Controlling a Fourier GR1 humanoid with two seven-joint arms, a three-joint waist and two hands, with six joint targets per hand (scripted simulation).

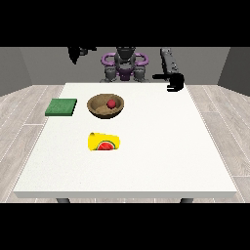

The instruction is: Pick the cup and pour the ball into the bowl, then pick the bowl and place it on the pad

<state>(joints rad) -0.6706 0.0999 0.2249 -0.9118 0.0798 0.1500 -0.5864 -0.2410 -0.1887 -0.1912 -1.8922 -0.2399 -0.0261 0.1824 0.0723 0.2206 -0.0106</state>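
1. The red ball [112, 103] lies inside the wooden bowl [99, 110], so the pour looks done.
2. The yellow cup [103, 141] lies on its side on the table [161, 146], just in front of the bowl, apparently let go after tipping.
3. The green pad [61, 107] sits beside the bowl, toward the view's left, bare; the bowl is not yet moved.
4. The hand at the view's right [174, 82] hangs well away from the bowl, fingers curled, holding nothing.
5. The hand at the view's left [74, 52] is raised far behind the bowl; I cannot tell its fingers.
6. The cup bears a watermelon picture; no writing is readable.

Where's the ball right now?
In the front view, the red ball sits inside the wooden bowl, left of centre, to the right of the green pad and behind the tipped yellow cup.
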